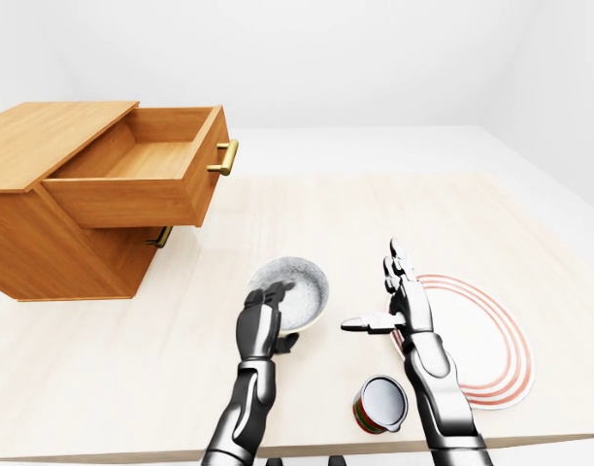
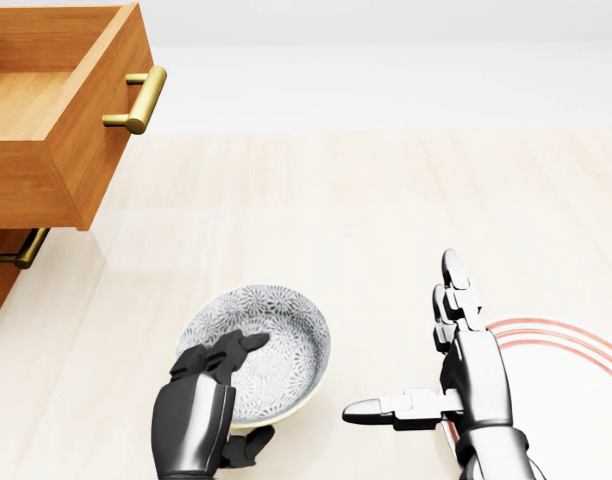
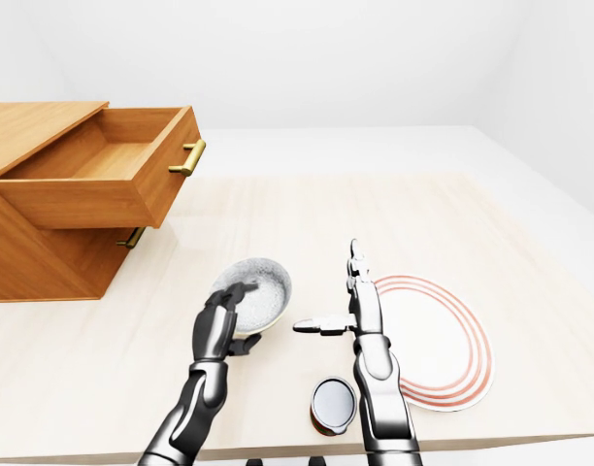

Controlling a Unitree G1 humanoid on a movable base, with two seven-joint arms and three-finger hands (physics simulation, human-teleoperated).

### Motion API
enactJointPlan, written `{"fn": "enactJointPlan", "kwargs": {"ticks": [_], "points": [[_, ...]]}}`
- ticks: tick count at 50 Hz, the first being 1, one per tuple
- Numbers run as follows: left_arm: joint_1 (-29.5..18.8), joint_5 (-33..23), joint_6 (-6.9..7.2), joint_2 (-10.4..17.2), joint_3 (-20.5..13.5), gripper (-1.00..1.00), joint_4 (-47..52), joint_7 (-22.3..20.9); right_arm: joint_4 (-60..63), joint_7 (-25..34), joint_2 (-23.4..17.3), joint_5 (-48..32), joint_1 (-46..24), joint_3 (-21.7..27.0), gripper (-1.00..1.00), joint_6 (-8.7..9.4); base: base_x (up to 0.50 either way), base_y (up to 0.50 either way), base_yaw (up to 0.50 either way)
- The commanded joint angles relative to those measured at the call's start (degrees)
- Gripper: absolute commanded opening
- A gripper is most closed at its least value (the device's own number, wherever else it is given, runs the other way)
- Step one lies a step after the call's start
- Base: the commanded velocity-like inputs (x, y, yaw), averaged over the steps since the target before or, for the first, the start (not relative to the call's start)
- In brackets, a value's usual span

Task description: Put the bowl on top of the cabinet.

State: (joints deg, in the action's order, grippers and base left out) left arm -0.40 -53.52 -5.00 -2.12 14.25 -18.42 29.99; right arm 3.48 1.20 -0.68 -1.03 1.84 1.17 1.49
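Gripping the grey patterned ceramic bowl's near rim, left hand; right hand splayed open. Only eye views show the red tin can.

The bowl is grey-white with a fine floral print. The cabinet is orange-brown wood with brass handles. The plate is white with red rings, the can red and green, the bench pale wood.

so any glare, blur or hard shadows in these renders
No blur or glare in any view. Left-eye view: the open drawer casts soft shade on the cabinet below it. Head view: only a faint shadow under the bowl; the table is evenly lit.
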Motion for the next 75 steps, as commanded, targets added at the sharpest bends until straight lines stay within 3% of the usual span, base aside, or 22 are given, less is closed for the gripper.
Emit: {"fn": "enactJointPlan", "kwargs": {"ticks": [1, 20, 43, 48, 51, 52, 53, 57, 59, 61, 62, 64, 75], "points": [[-2.25, 1.04, 0.00, -0.03, -2.35, -0.95, -6.28, 0.01, 0.27, 0.10, 0.10, -0.34, 0.18, -0.31, 1.00, -0.01, 0.00, 0.00, 0.00], [-1.12, 0.84, 0.00, 0.08, -2.57, -0.95, -2.30, 0.01, -0.70, 0.06, 0.16, -0.50, -0.06, -0.51, 1.00, -0.61, 0.00, 0.00, 0.00], [3.32, -0.54, 0.00, 1.25, -3.37, -0.95, 25.37, 0.01, -0.60, 0.04, 0.25, -0.77, 0.14, -0.85, 1.00, -0.73, 0.00, 0.00, 0.00], [3.42, -1.44, 1.86, 1.27, -3.35, -0.95, 29.19, -1.77, -0.43, 0.05, 0.29, -0.79, 0.29, -0.92, 1.00, -0.75, 0.00, 0.00, 0.00], [3.42, -1.44, 1.89, 1.29, -3.33, -0.95, 29.23, -1.79, -0.42, 0.05, 0.29, -0.79, 0.29, -0.92, 1.00, -0.75, 0.00, 0.00, 0.00], [3.42, -2.50, 3.95, 1.12, -3.32, -0.95, 33.87, -4.83, -0.65, 0.05, 0.30, -0.86, 0.25, -0.99, 1.00, -0.93, 0.00, 0.00, 0.00], [3.35, -2.60, 4.62, 1.06, -3.37, -0.95, 35.10, -5.79, -0.63, 0.06, 0.31, -0.85, 0.26, -1.01, 1.00, -0.95, 0.00, 0.00, 0.00], [3.16, -3.69, 6.02, 1.11, -3.37, -0.95, 38.03, -7.85, -0.57, 0.06, 0.34, -0.89, 0.28, -1.09, 1.00, -0.88, 0.00, 0.00, 0.00], [2.74, -4.46, 7.91, 1.11, -3.95, -0.95, 42.22, -10.99, -0.47, 0.12, 0.33, -0.91, 0.43, -1.13, 1.00, -0.98, 0.00, 0.00, 0.00], [2.64, -4.46, 8.15, 1.10, -4.16, -0.95, 42.83, -11.46, -0.37, 0.12, 0.34, -0.90, 0.43, -1.14, 1.00, -0.86, 0.00, 0.00, 0.00], [2.28, -4.82, 9.14, 1.28, -4.85, -0.95, 45.15, -13.36, -0.26, 0.12, 0.36, -0.92, 0.46, -1.18, 1.00, -0.77, 0.00, 0.00, 0.00], [1.80, -5.05, 9.83, 1.38, -5.72, -0.95, 46.80, -14.82, -0.10, 0.13, 0.37, -0.96, 0.56, -1.24, 1.00, -0.76, 0.00, 0.00, 0.00], [-4.36, -7.85, 10.00, 1.72, -10.66, -0.95, 59.58, -28.15, 0.16, 0.17, 0.43, -1.06, 0.75, -1.48, 1.00, -0.67, 0.00, 0.00, 0.00]]}}
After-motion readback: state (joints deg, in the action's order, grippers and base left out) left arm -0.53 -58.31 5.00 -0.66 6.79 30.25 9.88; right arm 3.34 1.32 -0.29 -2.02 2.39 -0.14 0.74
